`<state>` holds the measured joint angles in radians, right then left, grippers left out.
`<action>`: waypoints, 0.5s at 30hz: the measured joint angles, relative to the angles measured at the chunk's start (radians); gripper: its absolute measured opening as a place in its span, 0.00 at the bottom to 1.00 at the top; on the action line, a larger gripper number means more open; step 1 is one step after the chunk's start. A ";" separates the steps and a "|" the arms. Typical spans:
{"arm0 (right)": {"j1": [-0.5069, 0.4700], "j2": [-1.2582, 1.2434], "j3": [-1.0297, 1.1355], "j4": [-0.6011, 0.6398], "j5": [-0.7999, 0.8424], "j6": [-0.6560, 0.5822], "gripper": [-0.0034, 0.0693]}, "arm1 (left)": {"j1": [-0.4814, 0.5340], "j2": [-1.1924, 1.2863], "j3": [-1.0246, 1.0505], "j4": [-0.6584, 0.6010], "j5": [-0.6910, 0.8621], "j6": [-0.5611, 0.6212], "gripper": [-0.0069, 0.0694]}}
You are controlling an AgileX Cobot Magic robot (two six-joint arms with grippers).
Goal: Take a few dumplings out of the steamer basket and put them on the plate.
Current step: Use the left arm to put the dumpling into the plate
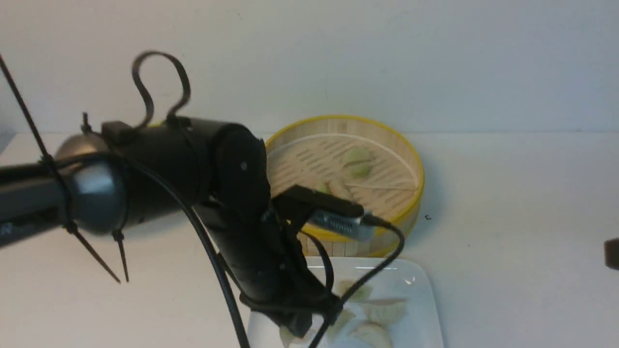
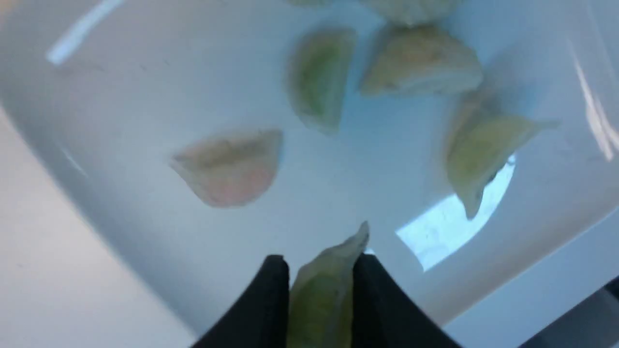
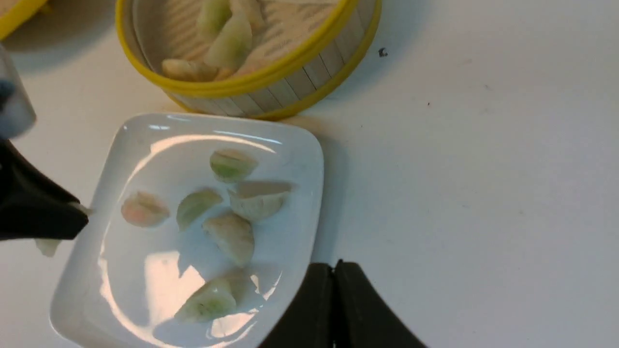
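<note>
The white square plate (image 1: pixel 428 299) lies in front of the bamboo steamer basket (image 1: pixel 417 191). Several dumplings lie on the plate, among them a pinkish one (image 3: pixel 144 209) and a pale green one (image 3: pixel 232 164). More dumplings (image 1: pixel 358 162) rest on the basket's slatted floor. My left gripper (image 2: pixel 320 263) is shut on a pale green dumpling (image 2: pixel 321 299) and hangs low over the plate's (image 2: pixel 145 72) near left part. My right gripper (image 3: pixel 334 267) is shut and empty, above the bare table just right of the plate (image 3: pixel 304 159).
The left arm and its cables (image 1: pixel 232 208) hide the basket's near left wall and part of the plate. A yellow-rimmed lid (image 3: pixel 14 14) lies left of the basket (image 3: pixel 271 79). A small dark speck (image 1: pixel 427 217) marks the white table. A wall rises close behind.
</note>
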<state>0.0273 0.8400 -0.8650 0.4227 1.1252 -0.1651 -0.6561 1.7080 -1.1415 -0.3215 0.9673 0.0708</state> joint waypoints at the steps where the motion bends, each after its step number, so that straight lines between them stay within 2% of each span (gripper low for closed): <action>1: 0.000 0.044 -0.032 0.009 0.012 -0.016 0.03 | -0.011 0.008 0.012 0.001 -0.005 0.003 0.28; 4: 0.005 0.156 -0.118 0.059 0.031 -0.065 0.03 | -0.048 0.046 0.027 0.007 -0.007 0.015 0.28; 7: 0.033 0.211 -0.186 0.085 0.032 -0.086 0.03 | -0.070 0.064 0.027 0.007 -0.008 0.027 0.33; 8: 0.043 0.223 -0.196 0.089 0.030 -0.086 0.03 | -0.072 0.066 0.027 0.007 -0.008 0.030 0.35; 11: 0.116 0.311 -0.290 0.085 0.029 -0.057 0.03 | -0.076 0.067 0.025 0.007 -0.006 0.037 0.52; 13: 0.148 0.350 -0.328 0.069 0.033 -0.034 0.03 | -0.076 0.067 0.021 0.007 -0.001 0.037 0.57; 15: 0.185 0.407 -0.368 0.048 0.040 -0.009 0.03 | -0.076 0.063 0.014 0.007 0.014 0.038 0.58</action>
<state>0.2120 1.2473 -1.2333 0.4705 1.1654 -0.1745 -0.7321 1.7711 -1.1277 -0.3149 0.9809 0.1089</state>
